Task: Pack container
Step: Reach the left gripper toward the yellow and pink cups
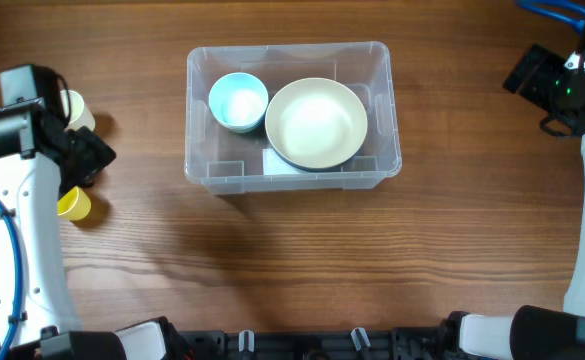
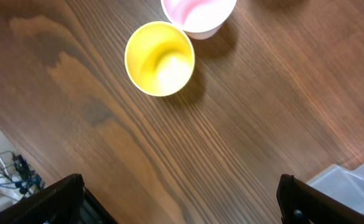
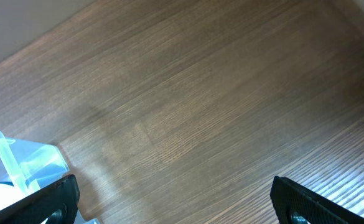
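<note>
The container [image 1: 290,182], a clear rectangular bin, stands at the table's middle back. Inside it sit a light blue bowl [image 1: 238,102] on the left and a large cream bowl [image 1: 316,123] on the right. My left gripper [image 1: 90,157] hovers at the far left, between a yellow cup [image 1: 73,204] and a pale cup [image 1: 76,108] half hidden by the arm. In the left wrist view the yellow cup [image 2: 160,58] and the pinkish-white cup [image 2: 199,14] stand upright ahead of the open, empty left gripper [image 2: 182,205]. My right gripper [image 1: 524,75] is open and empty at the back right, over bare wood [image 3: 175,205].
A corner of the container [image 2: 356,180] shows at the lower right of the left wrist view, and its corner [image 3: 20,165] at the lower left of the right wrist view. Cables [image 2: 7,171] lie past the table's edge. Arm bases line the front edge.
</note>
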Robot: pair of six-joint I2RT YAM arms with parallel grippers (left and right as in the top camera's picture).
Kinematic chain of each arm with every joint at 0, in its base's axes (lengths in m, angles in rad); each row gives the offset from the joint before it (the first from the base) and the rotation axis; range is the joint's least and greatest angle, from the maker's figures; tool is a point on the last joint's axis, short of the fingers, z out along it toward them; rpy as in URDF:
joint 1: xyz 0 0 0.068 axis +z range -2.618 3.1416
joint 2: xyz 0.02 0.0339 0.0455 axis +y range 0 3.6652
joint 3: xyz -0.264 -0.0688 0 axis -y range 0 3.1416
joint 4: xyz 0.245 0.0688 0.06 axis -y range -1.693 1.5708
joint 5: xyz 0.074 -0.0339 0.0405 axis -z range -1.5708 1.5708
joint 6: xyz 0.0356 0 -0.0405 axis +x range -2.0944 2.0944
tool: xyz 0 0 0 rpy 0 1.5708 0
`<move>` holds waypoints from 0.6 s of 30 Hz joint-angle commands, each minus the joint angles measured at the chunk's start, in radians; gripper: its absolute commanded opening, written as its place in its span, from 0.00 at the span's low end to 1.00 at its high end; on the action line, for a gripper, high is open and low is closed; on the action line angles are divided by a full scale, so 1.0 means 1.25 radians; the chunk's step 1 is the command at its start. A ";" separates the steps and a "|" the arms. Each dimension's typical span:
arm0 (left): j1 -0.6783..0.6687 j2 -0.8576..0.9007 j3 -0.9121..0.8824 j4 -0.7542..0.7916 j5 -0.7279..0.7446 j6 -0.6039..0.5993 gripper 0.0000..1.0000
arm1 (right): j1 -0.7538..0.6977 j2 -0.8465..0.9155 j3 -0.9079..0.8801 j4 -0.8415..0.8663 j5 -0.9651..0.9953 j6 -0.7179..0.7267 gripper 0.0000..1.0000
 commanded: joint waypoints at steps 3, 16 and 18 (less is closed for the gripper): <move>0.090 -0.007 -0.076 0.076 0.107 0.146 1.00 | -0.001 0.003 -0.001 0.002 -0.005 0.006 1.00; 0.122 0.002 -0.325 0.465 0.115 0.247 0.99 | -0.001 0.003 -0.001 0.002 -0.005 0.006 1.00; 0.122 0.006 -0.325 0.489 0.115 0.247 0.99 | -0.001 0.003 -0.001 0.002 -0.005 0.006 1.00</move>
